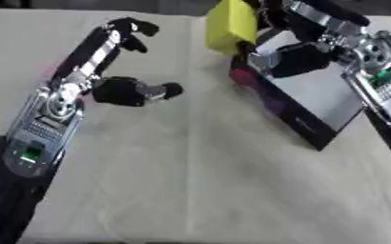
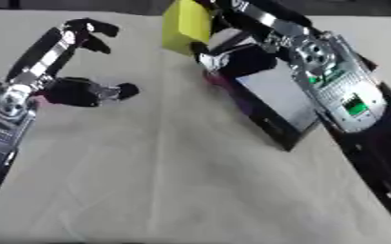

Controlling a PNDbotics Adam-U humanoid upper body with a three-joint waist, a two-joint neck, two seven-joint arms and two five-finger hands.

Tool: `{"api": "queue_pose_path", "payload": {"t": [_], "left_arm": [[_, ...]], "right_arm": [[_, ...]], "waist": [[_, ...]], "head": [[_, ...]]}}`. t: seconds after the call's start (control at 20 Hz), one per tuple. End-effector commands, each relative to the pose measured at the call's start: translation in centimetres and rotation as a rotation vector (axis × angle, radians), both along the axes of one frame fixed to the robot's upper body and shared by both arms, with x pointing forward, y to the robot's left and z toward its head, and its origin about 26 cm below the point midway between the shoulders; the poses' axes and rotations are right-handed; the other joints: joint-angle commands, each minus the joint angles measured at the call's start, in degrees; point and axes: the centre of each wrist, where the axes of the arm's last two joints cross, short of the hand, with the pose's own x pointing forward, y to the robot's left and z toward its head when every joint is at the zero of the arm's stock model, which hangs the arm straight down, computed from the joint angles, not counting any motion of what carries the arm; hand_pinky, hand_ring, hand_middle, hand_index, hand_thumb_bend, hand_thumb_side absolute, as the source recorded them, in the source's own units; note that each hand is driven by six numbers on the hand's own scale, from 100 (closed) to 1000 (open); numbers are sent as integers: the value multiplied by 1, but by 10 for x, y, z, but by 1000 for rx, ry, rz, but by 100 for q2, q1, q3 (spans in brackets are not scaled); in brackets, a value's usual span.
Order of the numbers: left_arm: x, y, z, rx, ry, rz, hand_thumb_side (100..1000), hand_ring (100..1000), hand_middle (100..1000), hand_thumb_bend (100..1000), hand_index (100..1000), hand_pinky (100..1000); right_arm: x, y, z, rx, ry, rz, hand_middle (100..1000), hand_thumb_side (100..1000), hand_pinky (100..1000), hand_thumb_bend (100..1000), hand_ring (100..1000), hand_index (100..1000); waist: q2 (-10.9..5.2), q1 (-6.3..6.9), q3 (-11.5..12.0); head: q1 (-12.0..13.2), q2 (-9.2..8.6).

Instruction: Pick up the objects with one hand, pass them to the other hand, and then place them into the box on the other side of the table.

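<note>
A yellow block [image 1: 231, 25] is held at the top centre by my right hand [image 1: 292, 52], whose fingers and thumb curl around it just above the near-left corner of the box [image 1: 315, 97]. The box is dark-walled with a pale floor and lies on the right side of the table. My left hand [image 2: 61, 57] hovers over the left side of the table, its fingers relaxed and spread with the thumb sticking out to the right, holding nothing.
The beige table cloth [image 1: 199, 176] spreads across the middle and front. A dark edge runs along the far side of the table. My right forearm [image 2: 341, 100] crosses over the right side of the box.
</note>
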Motion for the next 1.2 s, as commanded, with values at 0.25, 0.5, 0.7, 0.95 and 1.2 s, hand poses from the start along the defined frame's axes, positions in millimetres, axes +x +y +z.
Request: {"api": "queue_pose_path", "payload": {"t": [0.25,0.5,0.7,0.95,1.2], "left_arm": [[-2,11,6,12,-18,27,438,683,765,698,847,786],[-2,16,3,19,-7,39,442,682,763,695,846,785],[-2,18,2,21,-1,48,442,681,762,692,846,784],[-2,20,2,20,1,50,442,680,761,693,845,782],[-2,20,1,25,6,49,445,678,760,692,844,781]], "right_arm": [[7,-37,6,46,-49,-157,559,100,843,100,670,582],[16,-57,-4,49,-55,-268,559,100,843,100,670,582],[24,-72,-15,38,-46,-347,559,100,842,100,670,582],[34,-87,-31,9,-26,-429,561,100,841,100,671,583],[41,-99,-44,-28,-13,-487,577,100,843,100,677,601]], "waist": [[-169,21,-41],[-161,43,-56],[-158,53,-60],[-157,58,-58],[-159,56,-58]], "head": [[-245,-109],[-450,-175],[-521,-199],[-551,-224],[-546,-224]]}}
